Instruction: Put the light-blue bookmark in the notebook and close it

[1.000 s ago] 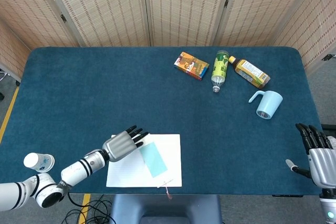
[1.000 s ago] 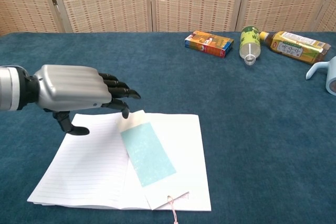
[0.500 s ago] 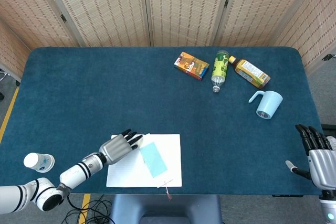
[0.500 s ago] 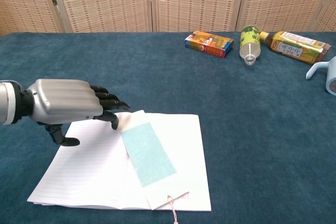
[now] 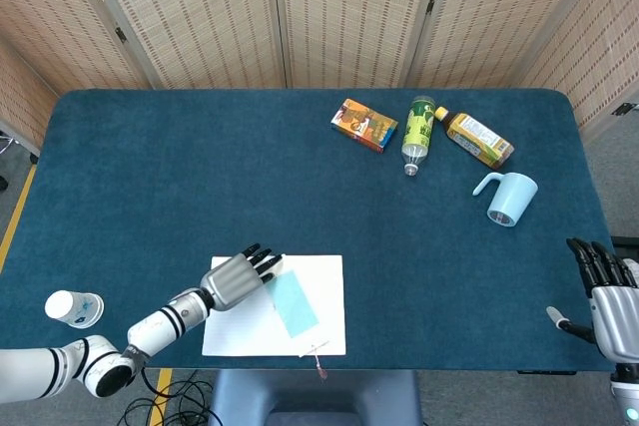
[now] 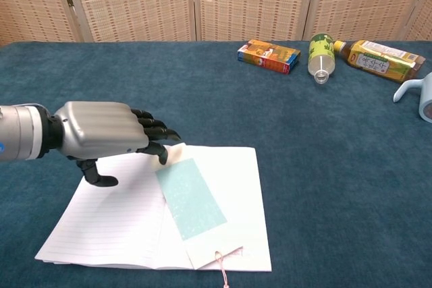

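Observation:
The open notebook point(image 5: 318, 312) point(image 6: 239, 200) lies at the near table edge, white lined pages up. The light-blue bookmark point(image 5: 292, 303) point(image 6: 190, 198) lies flat and slanted across its middle, with a thin cord at the notebook's near edge. My left hand point(image 5: 240, 278) point(image 6: 101, 137) hovers palm down over the notebook's far left corner, fingers stretched toward the bookmark's far end, holding nothing. My right hand point(image 5: 607, 299) shows only in the head view, at the table's near right edge, fingers apart and empty.
At the far right lie an orange box point(image 5: 364, 125) point(image 6: 268, 56), a green bottle point(image 5: 419, 133) point(image 6: 320, 56), a yellow bottle point(image 5: 479, 139) point(image 6: 376, 61) and a light-blue mug point(image 5: 508, 198) point(image 6: 422, 95). A small white cup point(image 5: 73, 308) sits on the table, at its near left corner.
My left hand drew back toward the left and near side, then came forward again to the notebook's far left corner. The bookmark and notebook stayed put.

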You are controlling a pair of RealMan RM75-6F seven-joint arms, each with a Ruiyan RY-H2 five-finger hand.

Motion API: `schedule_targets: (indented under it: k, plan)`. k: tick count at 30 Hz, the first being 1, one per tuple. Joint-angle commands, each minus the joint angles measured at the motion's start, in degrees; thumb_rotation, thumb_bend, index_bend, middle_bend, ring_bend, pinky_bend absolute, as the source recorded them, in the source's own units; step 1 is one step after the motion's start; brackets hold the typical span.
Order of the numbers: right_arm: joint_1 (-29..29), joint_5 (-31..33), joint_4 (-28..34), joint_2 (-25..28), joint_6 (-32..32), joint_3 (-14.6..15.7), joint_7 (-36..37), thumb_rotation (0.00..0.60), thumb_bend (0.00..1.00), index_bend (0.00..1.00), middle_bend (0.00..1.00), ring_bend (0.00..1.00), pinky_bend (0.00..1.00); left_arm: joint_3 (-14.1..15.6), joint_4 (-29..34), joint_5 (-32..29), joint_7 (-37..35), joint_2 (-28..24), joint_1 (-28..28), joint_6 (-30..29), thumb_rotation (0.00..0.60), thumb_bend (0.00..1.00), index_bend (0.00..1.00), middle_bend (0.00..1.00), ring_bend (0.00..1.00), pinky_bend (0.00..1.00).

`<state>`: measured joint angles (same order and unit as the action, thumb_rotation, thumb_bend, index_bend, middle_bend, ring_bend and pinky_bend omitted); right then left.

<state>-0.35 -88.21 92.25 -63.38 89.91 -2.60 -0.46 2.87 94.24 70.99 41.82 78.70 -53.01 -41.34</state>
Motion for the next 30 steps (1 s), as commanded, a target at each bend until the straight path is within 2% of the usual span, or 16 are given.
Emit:
schedule_targets:
  k: [1,18,24,30]
  plan:
    - [-0.1,0.0,0.0,0.1,0.2,0.0,0.0,0.600,0.07,0.00,0.11,0.09,0.17,-0.2,0.0,-0.6,0.6,0.6,-0.5,0.1,0.600,0.35,0.22,0.00,0.00,0.13]
    - [-0.7,0.3,-0.7,-0.1,0.6,0.0,0.9,0.600,0.07,0.00,0.11,0.09,0.17,-0.9,1.2,-5.3,4.6,2.8,-3.7,-0.6,0.600,0.35,0.21,0.00,0.00,0.13]
    - [-0.5,0.2,-1.0,-0.3,0.2,0.0,1.2,0.600,0.07,0.00,0.11,0.09,0.17,0.0,6.5,0.1,3.1,0.1,-3.3,-2.9,0.600,0.35,0.20,0.00,0.00,0.13]
    - [-0.3,0.2,-1.2,-0.3,-0.2,-0.1,1.2,0.600,0.07,0.00,0.11,0.09,0.17,2.1,10.2,6.7,0.7,-0.6,-3.3,-1.8,0.600,0.35,0.20,0.00,0.00,0.13]
